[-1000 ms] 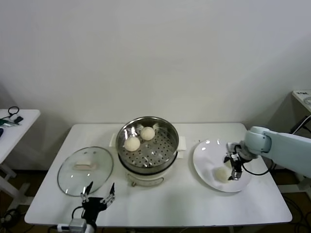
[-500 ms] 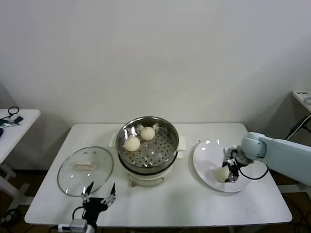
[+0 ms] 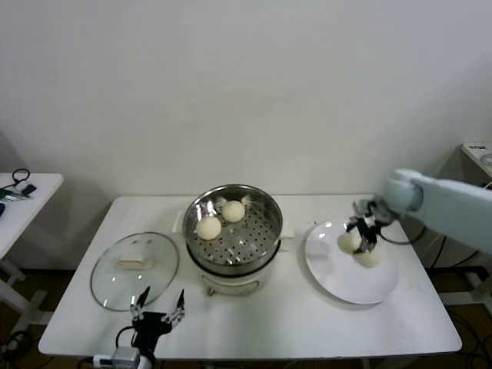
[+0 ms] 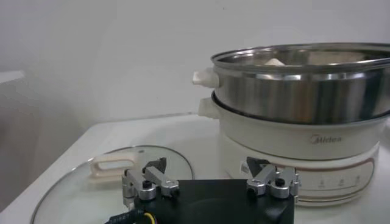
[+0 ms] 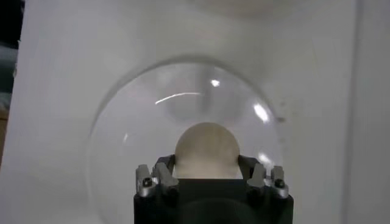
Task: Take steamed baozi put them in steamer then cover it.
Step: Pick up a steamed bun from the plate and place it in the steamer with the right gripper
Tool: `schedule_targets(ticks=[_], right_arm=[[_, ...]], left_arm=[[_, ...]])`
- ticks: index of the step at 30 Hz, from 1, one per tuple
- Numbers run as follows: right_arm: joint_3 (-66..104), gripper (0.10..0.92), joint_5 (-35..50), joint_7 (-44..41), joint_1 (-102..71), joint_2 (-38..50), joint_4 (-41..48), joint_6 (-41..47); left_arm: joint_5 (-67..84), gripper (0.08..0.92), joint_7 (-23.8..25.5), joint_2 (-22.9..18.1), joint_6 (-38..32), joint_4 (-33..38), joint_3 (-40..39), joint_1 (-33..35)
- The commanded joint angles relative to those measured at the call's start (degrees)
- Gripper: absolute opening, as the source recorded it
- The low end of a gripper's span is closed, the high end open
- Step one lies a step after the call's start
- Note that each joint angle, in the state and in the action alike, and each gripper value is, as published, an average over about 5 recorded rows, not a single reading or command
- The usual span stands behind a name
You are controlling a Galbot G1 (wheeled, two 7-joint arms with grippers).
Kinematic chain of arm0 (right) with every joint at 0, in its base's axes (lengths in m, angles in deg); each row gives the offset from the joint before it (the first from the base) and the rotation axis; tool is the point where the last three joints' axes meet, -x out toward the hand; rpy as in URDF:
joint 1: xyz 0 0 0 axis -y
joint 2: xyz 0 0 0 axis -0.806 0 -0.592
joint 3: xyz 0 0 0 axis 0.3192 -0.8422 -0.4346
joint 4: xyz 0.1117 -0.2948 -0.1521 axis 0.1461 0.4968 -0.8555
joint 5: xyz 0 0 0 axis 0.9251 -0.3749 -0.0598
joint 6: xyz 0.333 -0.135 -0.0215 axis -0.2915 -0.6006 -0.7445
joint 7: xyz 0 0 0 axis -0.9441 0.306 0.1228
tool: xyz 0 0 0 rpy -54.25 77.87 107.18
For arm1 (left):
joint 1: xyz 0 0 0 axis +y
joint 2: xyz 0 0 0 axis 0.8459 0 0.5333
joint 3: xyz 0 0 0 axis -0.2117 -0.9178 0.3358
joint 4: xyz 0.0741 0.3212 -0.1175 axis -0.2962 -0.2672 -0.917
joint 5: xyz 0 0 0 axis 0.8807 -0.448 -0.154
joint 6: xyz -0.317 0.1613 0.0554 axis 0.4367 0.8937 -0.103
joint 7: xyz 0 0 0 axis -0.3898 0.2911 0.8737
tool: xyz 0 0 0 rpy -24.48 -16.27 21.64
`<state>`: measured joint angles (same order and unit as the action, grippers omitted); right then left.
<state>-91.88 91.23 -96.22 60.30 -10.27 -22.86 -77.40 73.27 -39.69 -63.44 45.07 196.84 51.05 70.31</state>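
My right gripper point(image 3: 356, 239) hangs a little above the white plate point(image 3: 338, 283), shut on a cream-white baozi point(image 3: 347, 241). In the right wrist view that baozi point(image 5: 206, 148) sits between the two fingers of this gripper point(image 5: 206, 164), with the plate point(image 5: 116, 152) below. Another baozi point(image 3: 370, 257) lies on the plate just beside it. Two baozi point(image 3: 208, 227) point(image 3: 233, 211) rest on the perforated tray of the steel steamer point(image 3: 270, 215) at mid-table. The glass cover point(image 3: 115, 280) lies flat to its left. My left gripper point(image 3: 156, 314) waits open at the table's front edge.
The left wrist view shows the steamer point(image 4: 304, 91) close on one side and the cover's cream handle point(image 4: 113, 163) on the other, beyond the open left gripper point(image 4: 210, 173). A small side table point(image 3: 23, 196) stands at far left.
The right gripper closed on a baozi on the plate and lifted it up and back. The left arm stayed still.
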Motion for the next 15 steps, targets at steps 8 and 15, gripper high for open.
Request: schedule_targets(ticks=[8,15], right_arm=[[1.9,0.695,-8.2,-7.1,16.0,-26.0,-7.1,-25.3],[1.5,0.684,-14.9,-3.1,7.9,-33.6,-8.7,-28.1]], left_arm=[[0.2,0.823,0.0,-0.4,0.5,1.7,0.4,-0.1],[0.8,0.823,0.0,-0.6,0.3,1.7,1.1,0.2]])
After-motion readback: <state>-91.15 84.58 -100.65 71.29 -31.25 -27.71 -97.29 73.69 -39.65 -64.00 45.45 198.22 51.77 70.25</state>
